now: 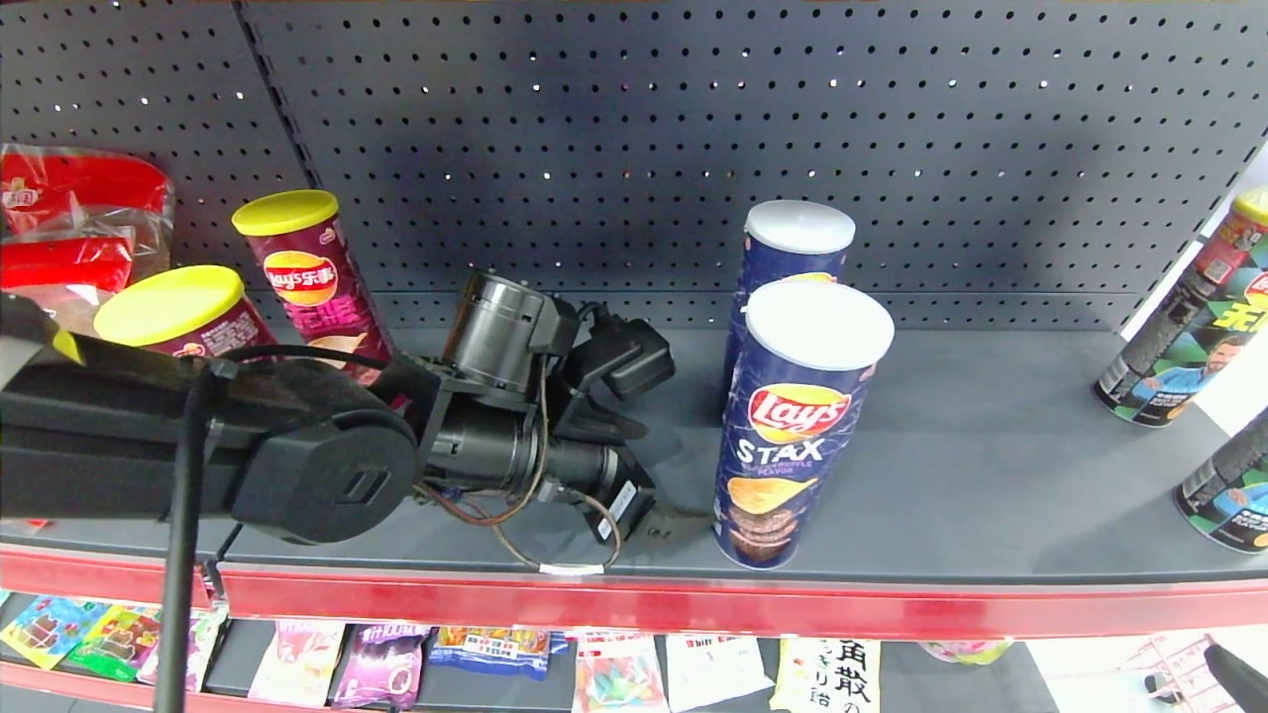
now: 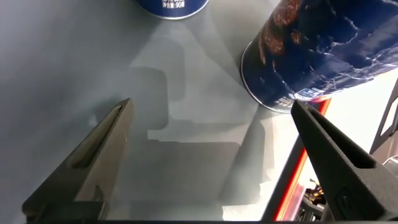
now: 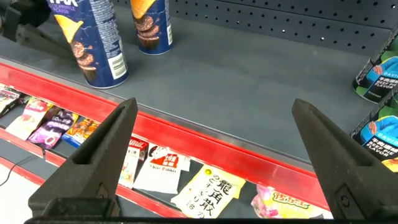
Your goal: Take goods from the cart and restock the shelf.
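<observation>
1. Head view shows the front blue chip can [image 1: 792, 426] as a tall dark-blue tube with a white lid, a red and yellow logo, and pictured crisps down its side.
2. It stands upright on the grey shelf [image 1: 991, 465] with its long axis vertical and its lid up. Its logo faces the red front lip [image 1: 892, 609], and its base sits near that lip.
3. The rear blue chip can [image 1: 797, 243] has the same colours and white lid. It stands upright behind the first, nearer the perforated back panel [image 1: 693, 119]. The right wrist view shows a gap between the two.
4. The left claw [image 2: 211, 155] is released, with its fingers spread wide and bare shelf between them. It sits low over the shelf, just beside the base of the front blue chip can on the robot's left. Whether a fingertip touches the can, I cannot tell.
5. The right claw [image 3: 214, 162] is likewise released, its fingers wide apart and grasping nothing. It hangs before the red front lip.
6. At its left end the shelf holds two purple cans with yellow lids [image 1: 307, 277] and a stack of red packets [image 1: 69, 228]. Two black-and-green cans [image 1: 1189, 317] stand at its right end.
7. The lower shelf [image 1: 911, 683] holds a row of small colourful packets [image 1: 495, 654].
</observation>
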Controlling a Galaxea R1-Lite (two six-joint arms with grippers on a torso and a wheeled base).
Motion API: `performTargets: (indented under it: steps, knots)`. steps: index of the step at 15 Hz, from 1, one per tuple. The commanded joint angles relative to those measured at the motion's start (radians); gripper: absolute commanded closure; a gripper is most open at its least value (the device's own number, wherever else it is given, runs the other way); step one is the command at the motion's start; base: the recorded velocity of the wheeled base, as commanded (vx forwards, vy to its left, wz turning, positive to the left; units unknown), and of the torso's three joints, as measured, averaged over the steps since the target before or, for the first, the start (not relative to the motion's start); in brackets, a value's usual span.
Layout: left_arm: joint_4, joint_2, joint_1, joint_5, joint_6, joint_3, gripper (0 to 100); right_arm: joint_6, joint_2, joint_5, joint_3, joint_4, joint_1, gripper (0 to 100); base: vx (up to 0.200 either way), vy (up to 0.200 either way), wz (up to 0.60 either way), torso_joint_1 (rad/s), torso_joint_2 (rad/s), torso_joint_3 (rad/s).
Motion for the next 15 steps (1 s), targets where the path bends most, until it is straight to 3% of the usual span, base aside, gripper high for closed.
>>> performTargets:
  steps: [1, 15]
  knots:
    - [0.0, 0.011, -0.003, 0.0, 0.0, -0.009, 0, 0.0, 0.004, 0.001, -0.002, -0.001, 0.001, 0, 0.0, 0.0, 0.0, 0.0, 0.0, 0.0]
    - [-0.001, 0.011, -0.006, 0.0, -0.002, 0.003, 0, 0.0, 0.002, 0.001, 0.002, -0.001, -0.01, 0, 0.0, 0.0, 0.0, 0.0, 0.0, 0.0]
